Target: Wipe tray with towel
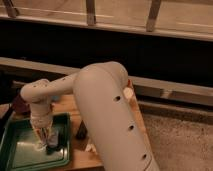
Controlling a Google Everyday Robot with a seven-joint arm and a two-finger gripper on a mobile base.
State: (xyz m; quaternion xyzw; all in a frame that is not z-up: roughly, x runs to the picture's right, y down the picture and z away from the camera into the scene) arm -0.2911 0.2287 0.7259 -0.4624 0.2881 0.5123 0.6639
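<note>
At the near left of the scene lies the tray (pixel 22 150), dark green and glossy, resting on a wooden table (pixel 80 156); its left edge and near corner are cut off by the frame. My gripper (pixel 46 141) hangs over the tray's right half, pointing down at a slant, with its tips at or just above the tray bottom. Something pale sits at the tips, perhaps the towel (pixel 42 145), and my fingers are almost shut, but I cannot tell whether they hold it, since wrist and tips blur into one pale shape. My big upper arm (pixel 107 120) sweeps across the middle of the view and hides most of the table behind it. A small dark thing (pixel 81 131) shows just right of the tray, and a pale scrap (pixel 91 147) nearer; neither can be made out. At the far side runs a dark wall with a railing (pixel 90 12) above it.
</note>
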